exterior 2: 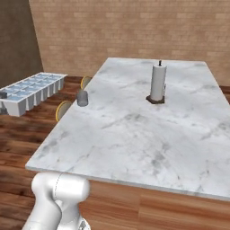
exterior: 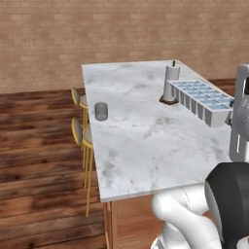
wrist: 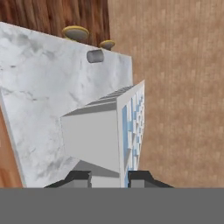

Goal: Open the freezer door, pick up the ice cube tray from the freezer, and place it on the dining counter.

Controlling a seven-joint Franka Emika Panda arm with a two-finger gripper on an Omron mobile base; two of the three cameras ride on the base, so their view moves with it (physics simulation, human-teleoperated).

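A tan brick wall runs behind the room, and dark wooden floorboards cover the ground. Two stools with yellow-rimmed grey seats and thin golden legs stand along one side of a marble-topped island, whose base is warm brown wood. Light is even and soft.

I see the tabletop mostly bare, with wide free marble across its near half. A grey cup stands near the stool-side edge, and a paper towel holder rises upright toward the far end, with open passage between them.
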